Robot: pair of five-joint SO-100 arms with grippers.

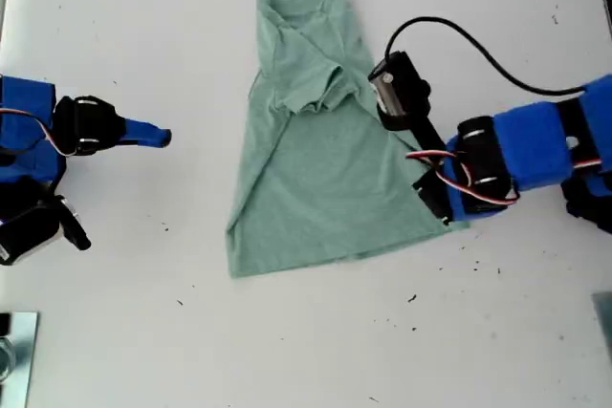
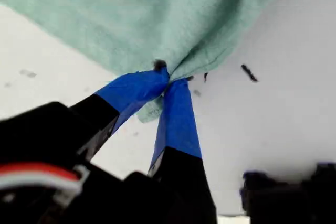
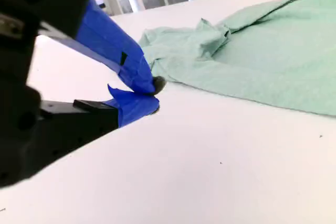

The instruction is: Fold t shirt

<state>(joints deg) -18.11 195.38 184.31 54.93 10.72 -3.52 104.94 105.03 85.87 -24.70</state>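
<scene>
T-shirt (image 1: pixel 320 174) cloth is pinched between the blue-taped fingers (image 2: pixel 178 114) of my first end effector (image 2: pixel 166 77), whose jaws are clenched together on a bunched corner of the hem; in the exterior view that end effector (image 1: pixel 438 200) sits at the lower corner of the shirt on the exterior view's right, partly hidden under its own arm. From that grip the shirt spreads away across the white worktop (image 1: pixel 306 351), lying mostly flat with its neck end farthest from the hem, both sides folded inward and a sleeve crumpled on top near the middle. A black cable (image 1: pixel 478 50) loops over the worktop beside the first arm. My second end effector (image 3: pixel 152 94) is well apart from the cloth on the far side of the shirt, at the exterior view's left (image 1: pixel 158 136); its blue tips meet, clenched on nothing, just above the bare worktop, with the shirt's nearest folded edge (image 3: pixel 236 61) lying ahead of them.
</scene>
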